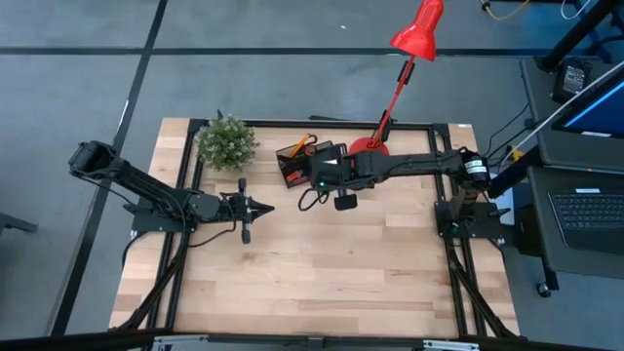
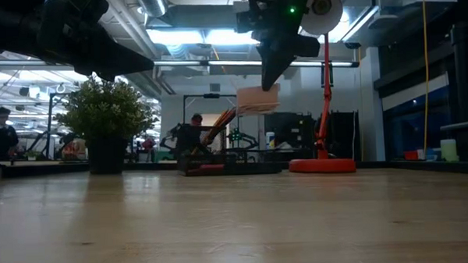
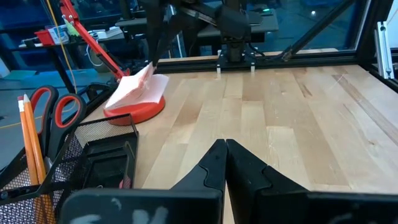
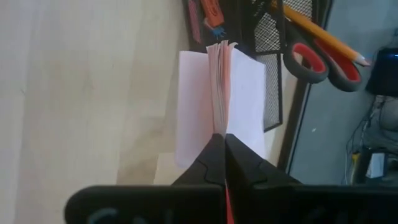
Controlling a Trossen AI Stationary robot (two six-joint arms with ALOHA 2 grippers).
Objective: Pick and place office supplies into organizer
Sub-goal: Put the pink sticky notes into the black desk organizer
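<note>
My right gripper is shut on the white note pad and hovers above the table, next to the black mesh organizer. In the right wrist view the pad hangs in front of the organizer, which holds the red-handled scissors and an orange pencil. My left gripper is shut and empty, left of the table's middle, near the potted plant. Its wrist view shows the organizer, scissors and pencils close by. My right gripper pinches the note pad between its two fingers at one edge of the stack, coming from above and pointing down. The pad hangs below the fingers, lifted clear of the table. Its loose pages fan apart at the free end.
The red desk lamp stands on its round base just right of the organizer, and its stem leans toward the far edge. The plant sits at the far left corner. Bare wood fills the near half of the table.
</note>
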